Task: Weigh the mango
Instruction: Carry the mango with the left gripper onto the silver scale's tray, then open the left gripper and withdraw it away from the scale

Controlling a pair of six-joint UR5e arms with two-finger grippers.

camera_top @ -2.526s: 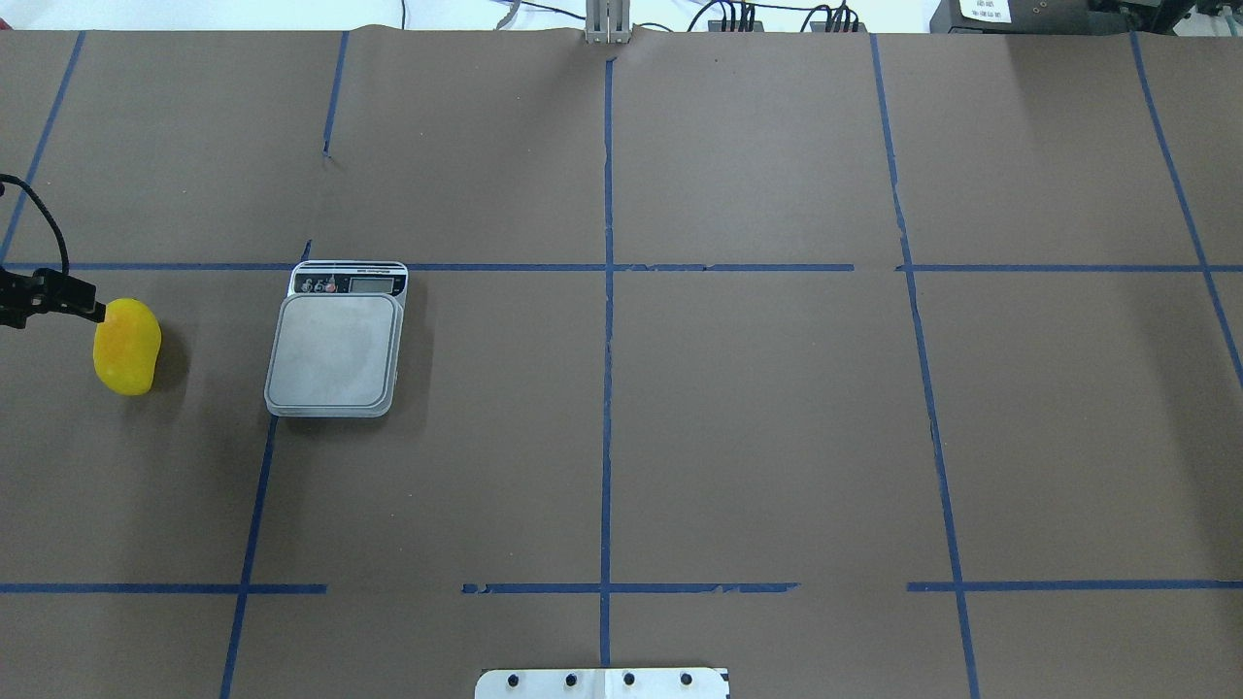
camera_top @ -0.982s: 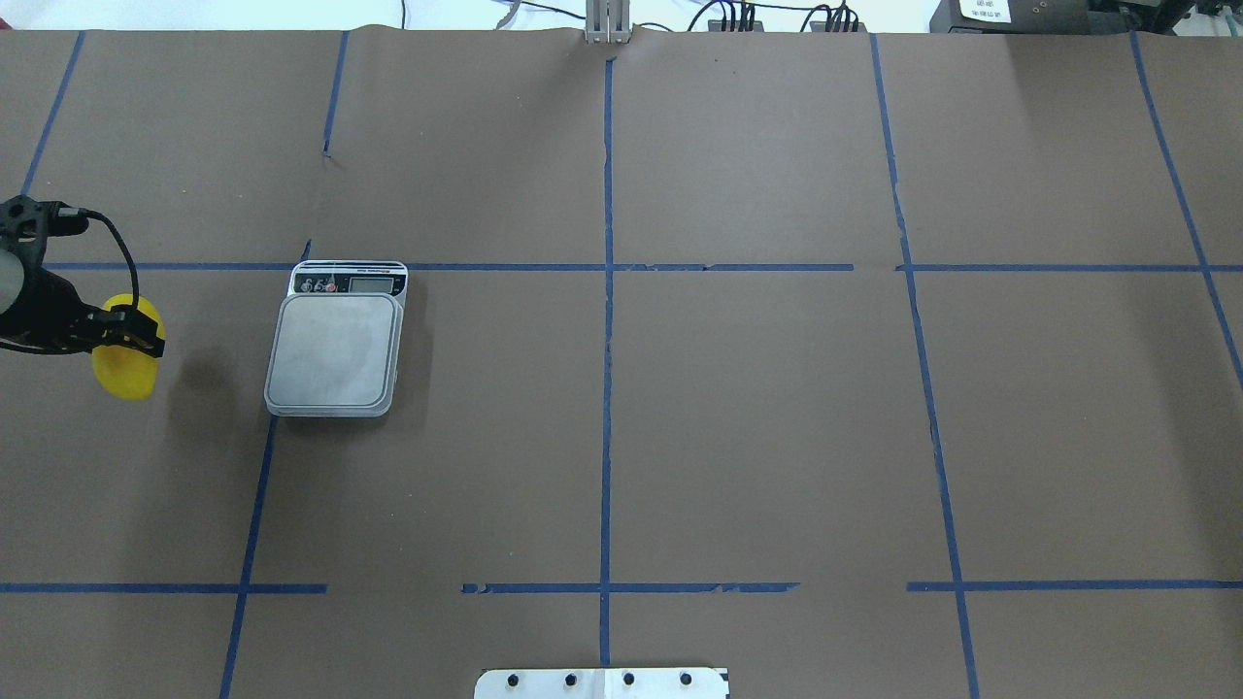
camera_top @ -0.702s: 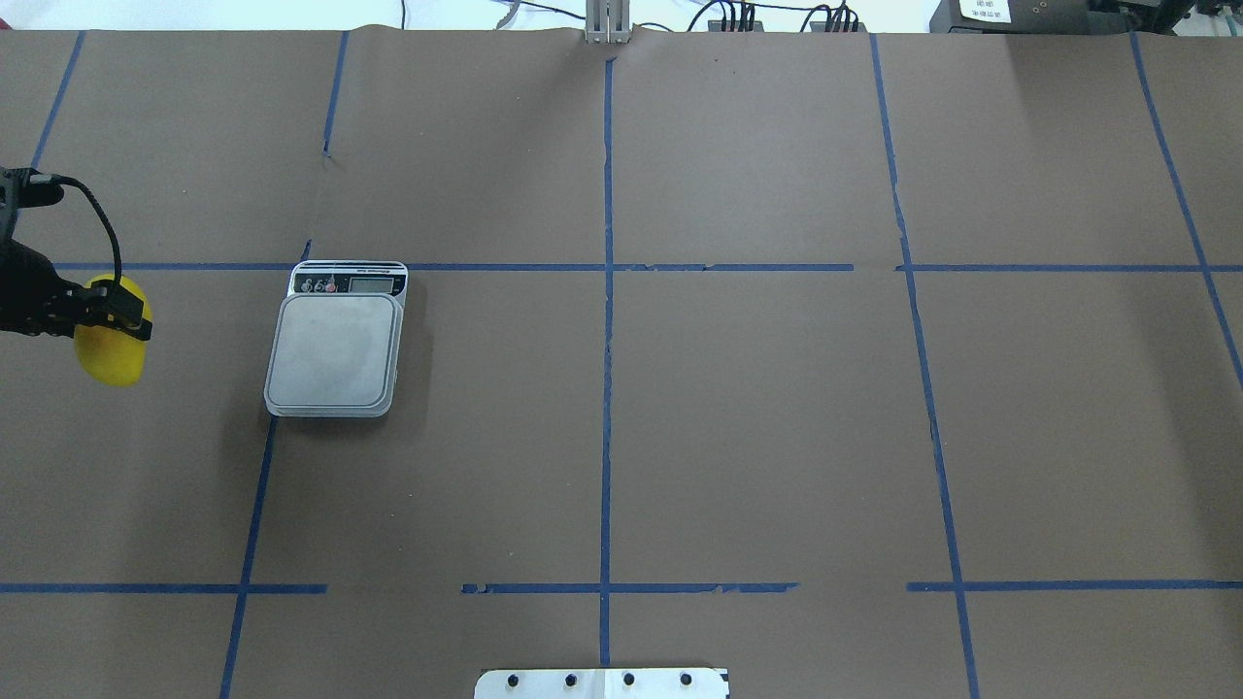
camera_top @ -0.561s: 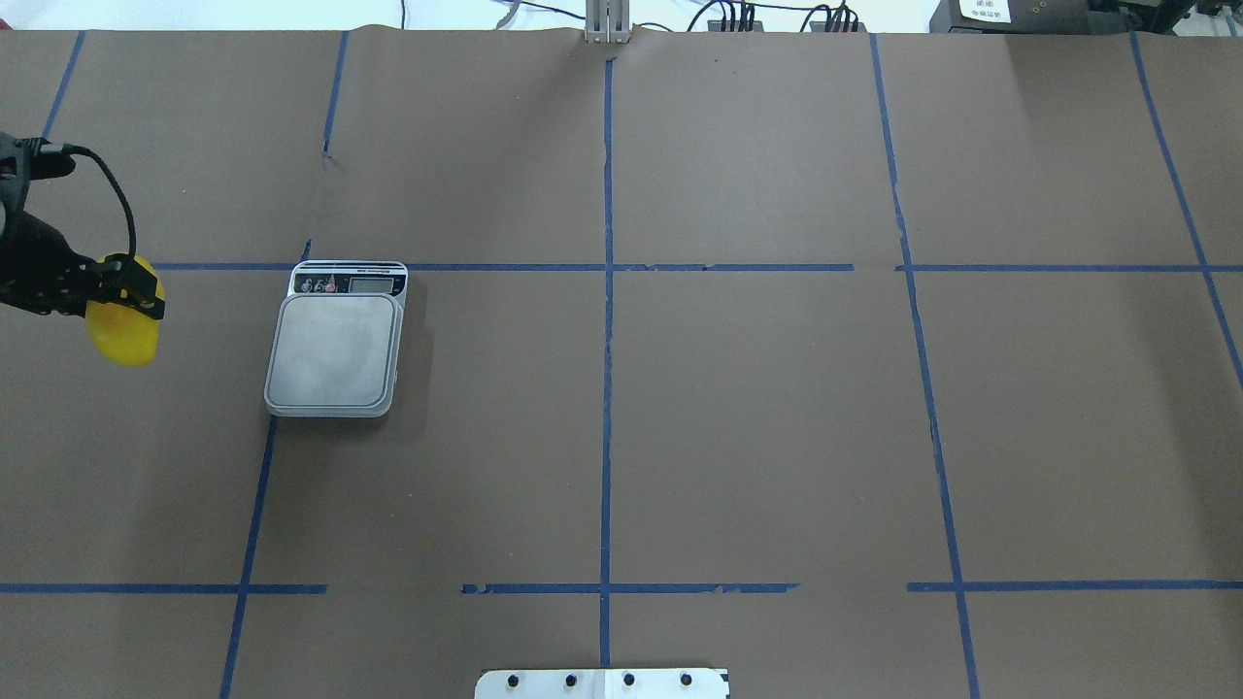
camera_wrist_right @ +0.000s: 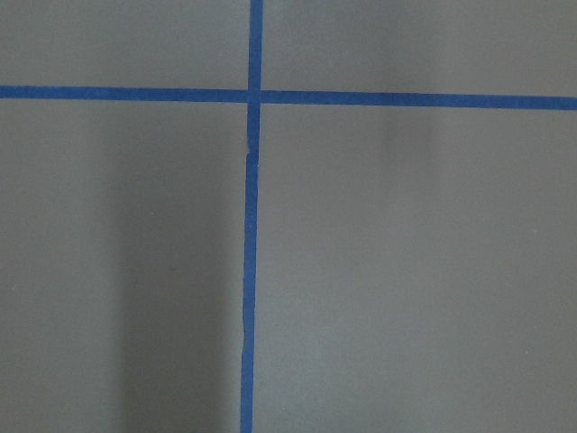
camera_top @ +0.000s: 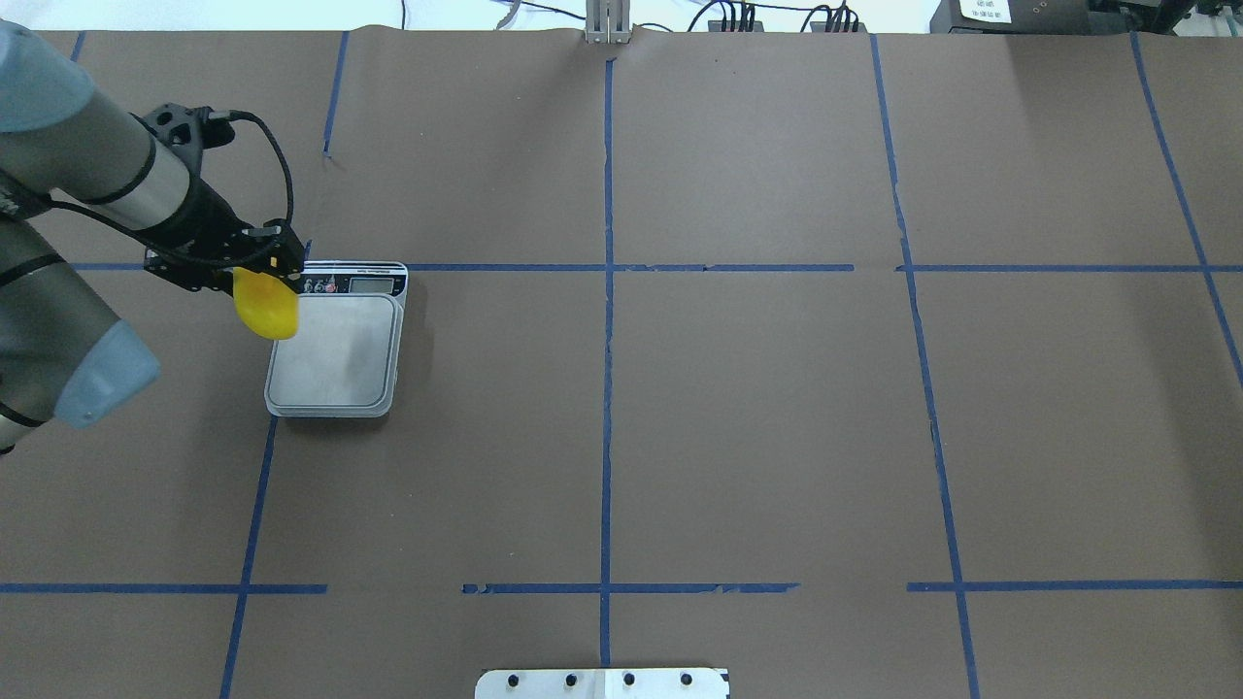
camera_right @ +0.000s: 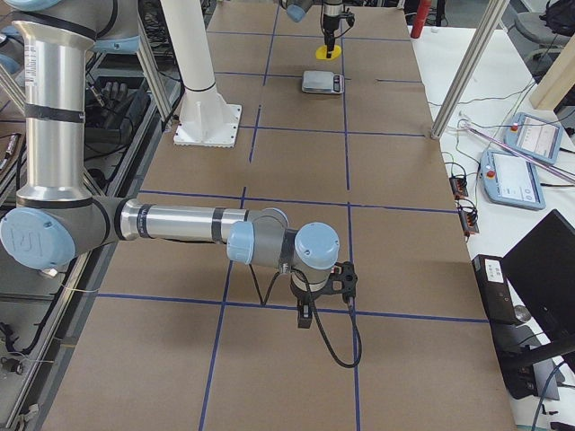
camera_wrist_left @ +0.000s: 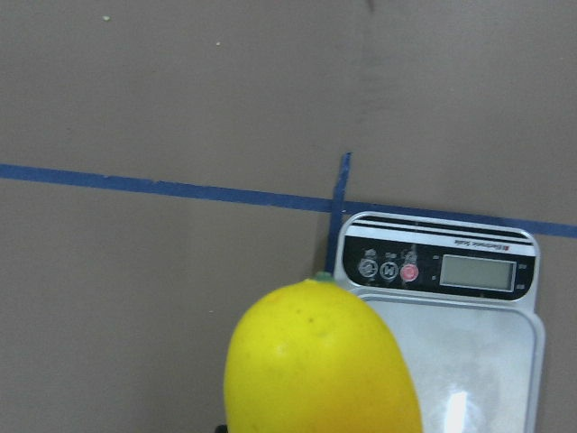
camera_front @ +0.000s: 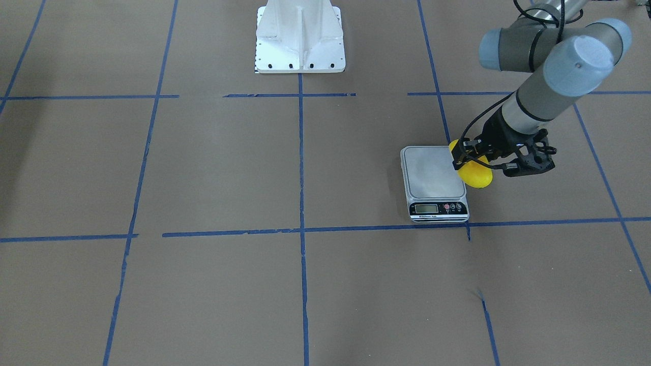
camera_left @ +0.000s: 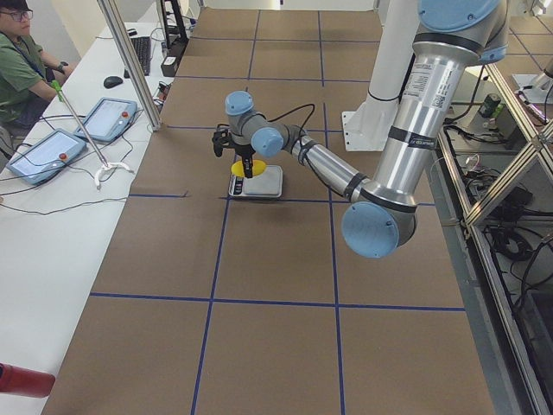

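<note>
The mango (camera_top: 266,309) is bright yellow and hangs in my left gripper (camera_top: 264,272), which is shut on its top end. It is off the table, over the left edge of the silver scale (camera_top: 335,354). The front view shows the mango (camera_front: 476,174) at the right edge of the scale (camera_front: 432,173) and the left gripper (camera_front: 470,157) above it. In the left wrist view the mango (camera_wrist_left: 320,361) fills the bottom, with the scale's display (camera_wrist_left: 478,271) behind it. My right gripper (camera_right: 305,312) hangs low over the table far from the scale; it is open.
The white robot base (camera_front: 300,40) stands mid-table at my side. Blue tape lines grid the brown table (camera_top: 777,408). A side bench with tablets (camera_left: 43,156), a seated person (camera_left: 22,69) and a metal post (camera_left: 130,60) lie beyond the far edge.
My left gripper closed on the mango at the table's left edge, lifted it and carried it right, to the scale's left edge. The scale has not moved.
</note>
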